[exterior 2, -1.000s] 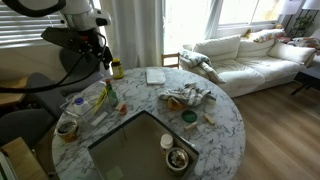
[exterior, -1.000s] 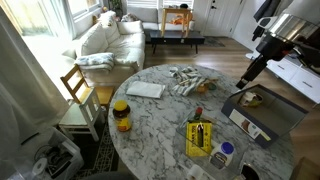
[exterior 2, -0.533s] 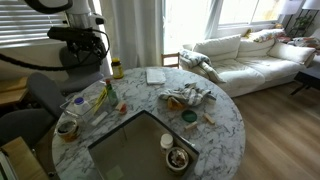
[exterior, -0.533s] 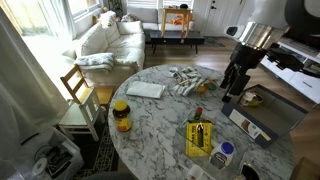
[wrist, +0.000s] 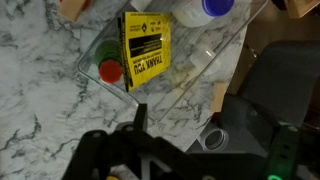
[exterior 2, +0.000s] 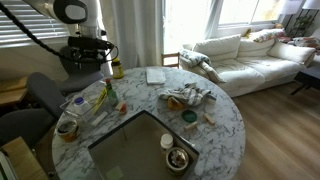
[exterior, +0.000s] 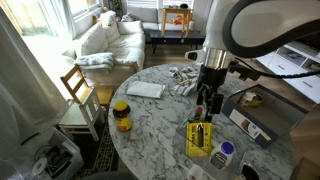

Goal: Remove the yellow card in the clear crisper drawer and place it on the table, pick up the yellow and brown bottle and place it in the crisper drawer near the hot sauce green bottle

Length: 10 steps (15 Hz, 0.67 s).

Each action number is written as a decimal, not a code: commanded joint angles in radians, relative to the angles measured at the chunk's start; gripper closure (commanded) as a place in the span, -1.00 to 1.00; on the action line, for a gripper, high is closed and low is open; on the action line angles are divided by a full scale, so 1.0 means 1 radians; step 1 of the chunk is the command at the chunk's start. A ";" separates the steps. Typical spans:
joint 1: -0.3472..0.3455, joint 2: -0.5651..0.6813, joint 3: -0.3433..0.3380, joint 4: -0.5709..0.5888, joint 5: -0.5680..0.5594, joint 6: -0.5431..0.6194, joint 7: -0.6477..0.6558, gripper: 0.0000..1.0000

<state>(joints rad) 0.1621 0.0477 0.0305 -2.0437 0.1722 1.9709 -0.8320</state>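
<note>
The yellow card [exterior: 198, 138] leans upright in the clear crisper drawer [exterior: 189, 148] near the front of the marble table [exterior: 150, 135]. In the wrist view the card [wrist: 146, 50] is next to the green hot sauce bottle [wrist: 107, 68], which stands upright inside the drawer [wrist: 215, 60]. The yellow and brown bottle [exterior: 121, 115] stands apart at the table's edge; it also shows in an exterior view [exterior 2: 117, 69]. My gripper [exterior: 205, 102] hangs open and empty high above the far end of the drawer, and its fingers frame the bottom of the wrist view [wrist: 208, 120].
A blue-and-white container [exterior: 224, 153] stands in the drawer. A grey open box [exterior: 262, 112] sits to the right of my gripper. A white booklet [exterior: 145, 89] and a crumpled cloth [exterior: 185, 80] lie at the back of the table. A chair [exterior: 78, 95] stands beside the table.
My arm has swung from above the grey box toward the middle of the table and now hangs over the drawer end. Nothing on the table has moved.
</note>
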 commanded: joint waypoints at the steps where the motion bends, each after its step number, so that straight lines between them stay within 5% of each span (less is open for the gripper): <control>1: -0.030 0.024 0.034 0.015 -0.003 -0.005 -0.008 -1.00; 10: -0.036 0.080 0.077 0.010 0.039 0.101 -0.099 -1.00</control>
<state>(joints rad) 0.1441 0.1108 0.0794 -2.0116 0.2054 2.0269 -0.8981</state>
